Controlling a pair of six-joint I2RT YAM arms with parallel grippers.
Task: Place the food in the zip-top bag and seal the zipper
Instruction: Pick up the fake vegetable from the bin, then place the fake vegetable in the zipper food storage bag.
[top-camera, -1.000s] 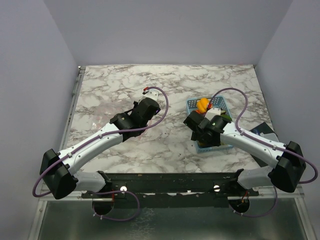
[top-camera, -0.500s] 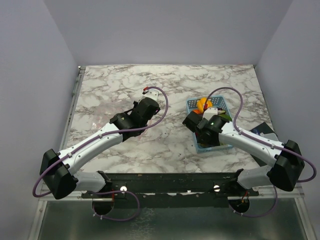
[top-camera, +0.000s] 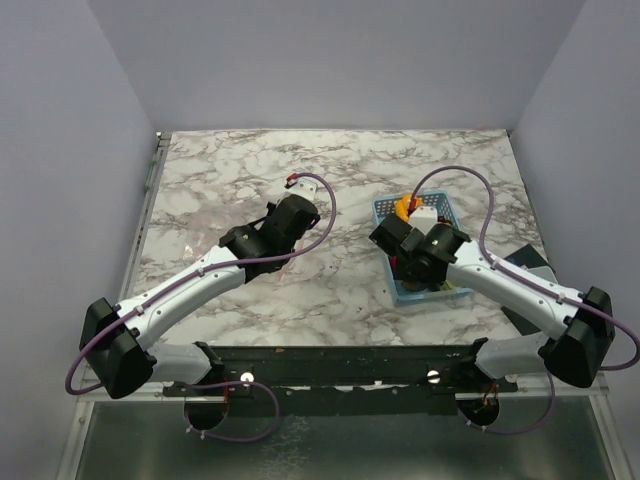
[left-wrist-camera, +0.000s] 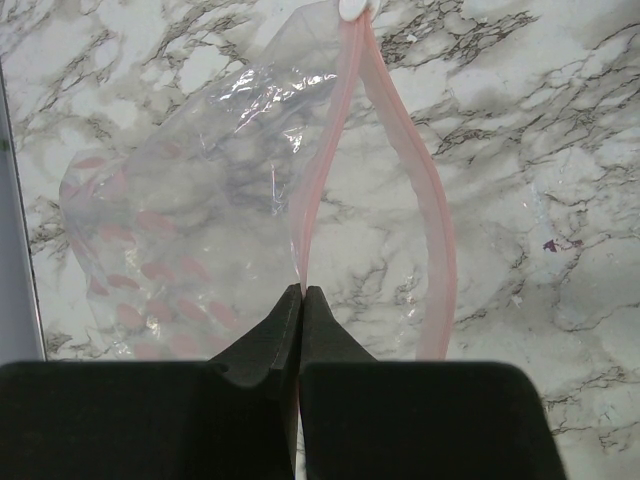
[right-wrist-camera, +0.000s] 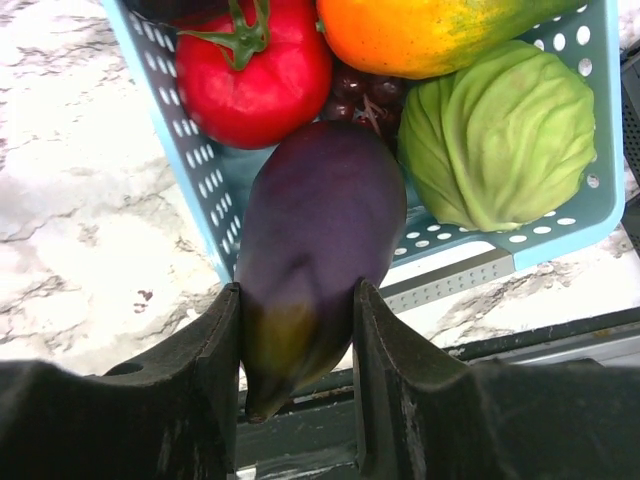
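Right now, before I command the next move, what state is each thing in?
zip-top bag, empty, mouth open.
zipper, unsealed, its two strips apart.
left jaws, shut on one zipper strip.
right jaws, closed on the eggplant.
eggplant, gripped, partly over the basket.
basket, upright, holding tomato, cabbage, grapes and orange piece.
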